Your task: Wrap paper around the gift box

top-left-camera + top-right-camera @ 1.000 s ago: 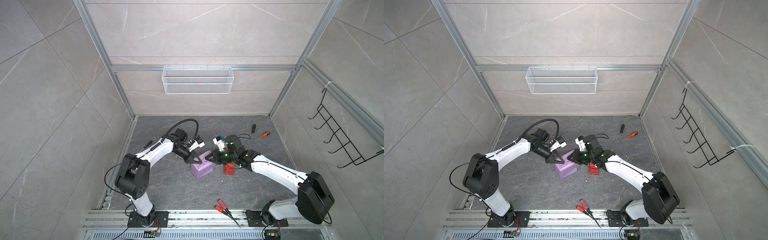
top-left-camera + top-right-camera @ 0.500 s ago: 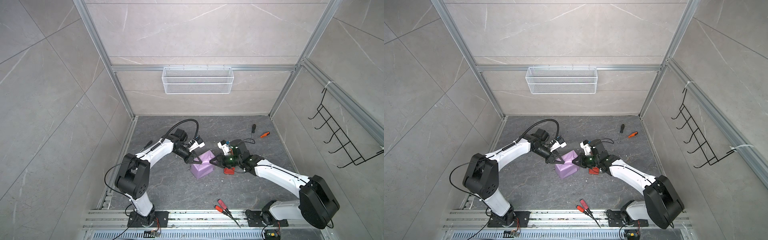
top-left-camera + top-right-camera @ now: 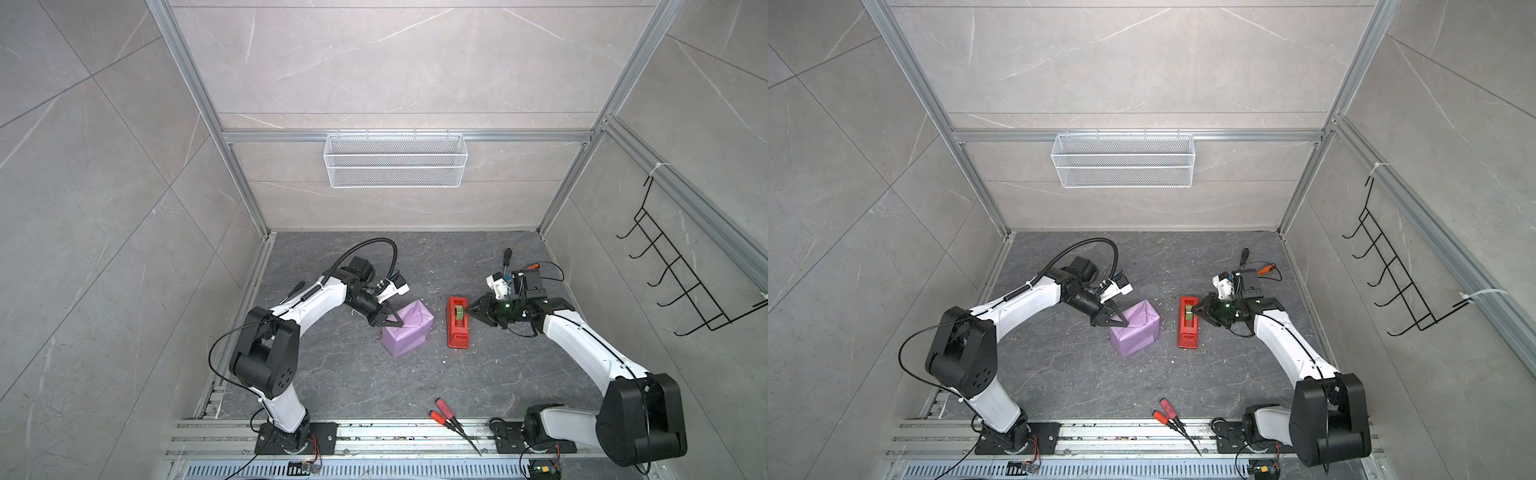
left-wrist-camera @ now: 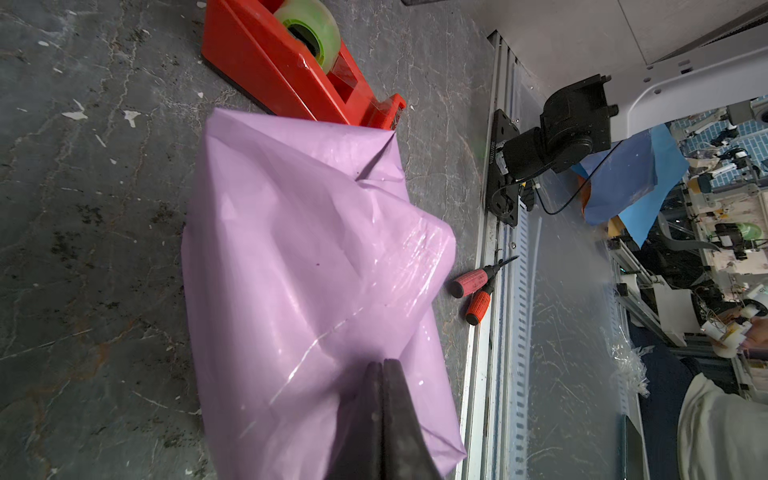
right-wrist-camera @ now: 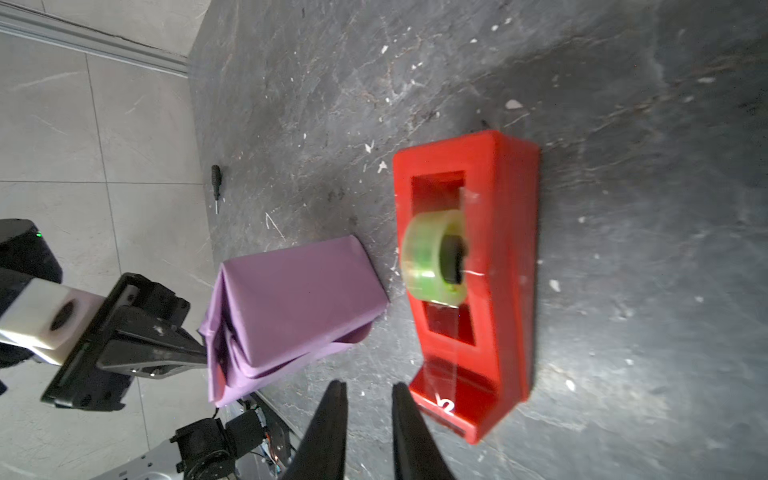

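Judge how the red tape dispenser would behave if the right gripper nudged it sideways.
Probably slides rather than tips: the tape dispenser lies long and low on a flat base. It looks like a rigid moulded block, so it should not flex. The green roll sits on a hub and might turn slightly.

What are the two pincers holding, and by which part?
Nothing that shows. The left pincer is shut, tip on the paper on top of the box, no fold visibly pinched. The right pincer is open and empty beside the dispenser.
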Action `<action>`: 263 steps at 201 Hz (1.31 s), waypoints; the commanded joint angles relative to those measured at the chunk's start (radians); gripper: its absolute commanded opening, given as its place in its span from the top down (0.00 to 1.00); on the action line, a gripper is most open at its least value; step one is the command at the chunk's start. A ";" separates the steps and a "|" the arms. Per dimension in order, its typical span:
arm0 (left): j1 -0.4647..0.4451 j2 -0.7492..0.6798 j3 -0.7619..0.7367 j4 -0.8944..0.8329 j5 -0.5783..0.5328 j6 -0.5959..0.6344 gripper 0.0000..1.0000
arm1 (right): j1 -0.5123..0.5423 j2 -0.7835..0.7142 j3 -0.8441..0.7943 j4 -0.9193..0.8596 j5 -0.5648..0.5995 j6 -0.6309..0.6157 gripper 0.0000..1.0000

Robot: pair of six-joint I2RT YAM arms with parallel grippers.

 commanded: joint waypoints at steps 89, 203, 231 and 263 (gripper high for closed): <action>-0.011 0.034 -0.028 -0.046 -0.174 0.035 1.00 | -0.022 0.188 -0.104 0.124 -0.191 -0.058 0.73; -0.011 0.038 -0.040 -0.028 -0.177 0.031 1.00 | -0.022 0.277 -0.162 0.252 -0.276 -0.018 0.86; -0.011 0.033 -0.033 -0.041 -0.175 0.032 1.00 | -0.020 0.260 -0.175 0.301 -0.300 0.042 0.85; -0.011 0.039 -0.035 -0.034 -0.173 0.027 1.00 | -0.021 0.260 -0.159 0.285 -0.302 0.042 1.00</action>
